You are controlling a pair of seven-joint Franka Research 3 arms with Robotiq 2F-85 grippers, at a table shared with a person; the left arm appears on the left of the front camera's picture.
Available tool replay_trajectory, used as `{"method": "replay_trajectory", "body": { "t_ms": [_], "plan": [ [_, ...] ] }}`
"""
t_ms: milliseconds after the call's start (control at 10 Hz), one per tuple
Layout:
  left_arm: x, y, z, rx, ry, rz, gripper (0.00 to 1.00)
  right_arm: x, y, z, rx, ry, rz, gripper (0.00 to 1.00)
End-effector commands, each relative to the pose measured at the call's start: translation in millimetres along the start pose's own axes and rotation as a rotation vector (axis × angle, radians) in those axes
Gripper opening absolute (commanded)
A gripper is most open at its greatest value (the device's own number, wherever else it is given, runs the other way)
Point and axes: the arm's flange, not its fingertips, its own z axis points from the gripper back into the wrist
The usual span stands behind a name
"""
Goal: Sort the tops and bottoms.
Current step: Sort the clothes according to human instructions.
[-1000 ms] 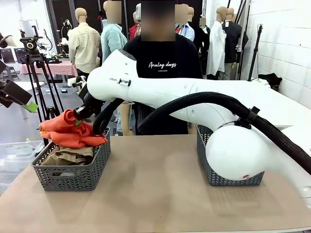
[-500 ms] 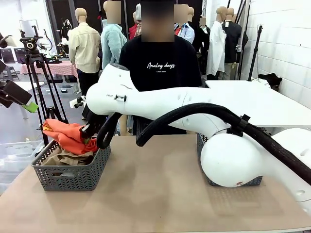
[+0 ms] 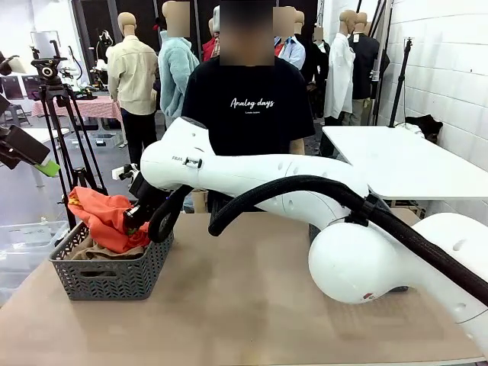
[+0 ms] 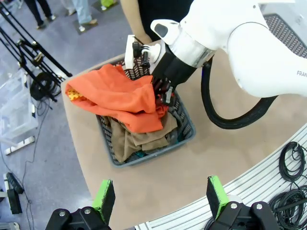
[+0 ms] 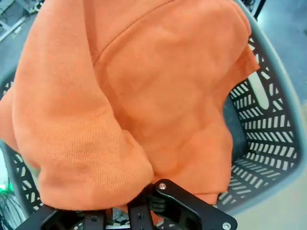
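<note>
While clamped shut on a fold of the orange garment (image 3: 107, 217), reaches across from the right to the grey basket (image 3: 107, 276) at the left of the tabletop (image 3: 244, 305): so stands the right hand (image 4: 162, 91). Seen from the left wrist view, pinches the cloth at the basket's far right corner, with the rest of the orange piece draped over the far rim and heaped on the pile. Beneath it, a khaki-tan garment (image 4: 139, 139) lying crumpled inside the basket, and a sliver of teal (image 4: 139, 154) peeping out near the bottom; grey piece not made out.

Hangs above the near edge of the tabletop with green pads spread wide and nothing between them: the left hand (image 4: 160, 196).

Judged as the step in hand: moving the orange garment at this left basket, though whether being laid in or lifted out cannot be told from this moment. If laying in, calls next for letting go and rising clear without snagging the cloth. If lifting out, calls for a straight pull upward so that the khaki-tan piece under it does not drag along, then a carry to the right.
</note>
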Motion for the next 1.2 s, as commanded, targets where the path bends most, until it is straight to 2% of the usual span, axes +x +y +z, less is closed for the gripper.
{"method": "replay_trajectory", "body": {
  "t_ms": [0,200,300,800,1100],
  "plan": [
    [0.5,0.0,0.8,-0.013,-0.004,0.002,1.00,24.7,-5.9,-14.2,0.048,0.012,0.010,0.00],
    [0.5,0.0,0.8,-0.013,-0.004,0.002,1.00,24.7,-1.1,-2.0,0.021,0.000,0.007,0.02],
    [0.5,0.0,0.8,-0.013,-0.004,0.002,1.00,24.8,2.6,7.1,0.001,-0.005,0.011,0.16],
    [0.5,0.0,0.8,-0.013,-0.004,0.002,1.00,16.2,23.1,56.3,-0.155,-0.040,-0.007,1.00],
    [0.5,0.0,0.8,-0.013,-0.004,0.002,1.00,11.7,30.0,82.7,-0.175,-0.037,-0.030,1.00]
  ]
}}
